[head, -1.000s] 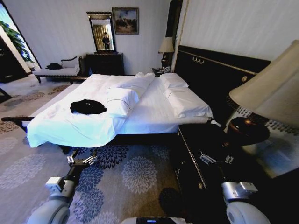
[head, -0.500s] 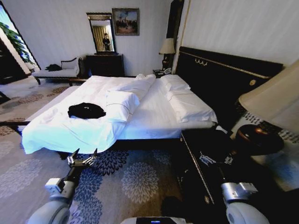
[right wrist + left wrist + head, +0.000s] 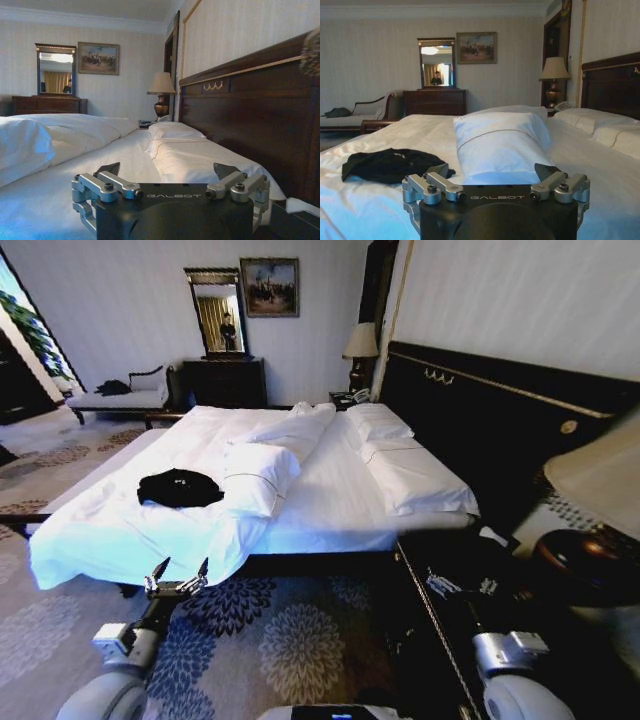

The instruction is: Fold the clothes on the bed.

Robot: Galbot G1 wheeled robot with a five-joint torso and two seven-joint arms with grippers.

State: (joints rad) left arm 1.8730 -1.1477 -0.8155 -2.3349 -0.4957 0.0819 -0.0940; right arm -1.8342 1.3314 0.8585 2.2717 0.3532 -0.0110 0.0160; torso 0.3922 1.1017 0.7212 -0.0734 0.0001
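The clothes, a black T-shirt (image 3: 180,487), lie bunched on the near left part of the bed (image 3: 330,490), beside a white pillow (image 3: 258,478). My left gripper (image 3: 182,568) hangs open over the carpet just short of the bed's near edge, below the T-shirt. In the left wrist view the open left gripper (image 3: 492,172) faces the T-shirt (image 3: 390,164) and the pillow (image 3: 500,142). My right gripper (image 3: 463,585) is open over the dark nightstand. In the right wrist view the right gripper (image 3: 167,170) points along the bed (image 3: 100,160) and the dark headboard (image 3: 235,110).
A dark nightstand (image 3: 450,640) with a table lamp (image 3: 600,480) stands close at my right. Patterned carpet (image 3: 290,630) lies between me and the bed. Far back are a chaise (image 3: 120,397) with a small dark heap, a dresser (image 3: 225,382) with a mirror, and another lamp (image 3: 360,342).
The whole head view has shifted: the bed looms larger and the near lamp has slid off to the right, so the camera has moved closer. Both grippers stay open, held as before.
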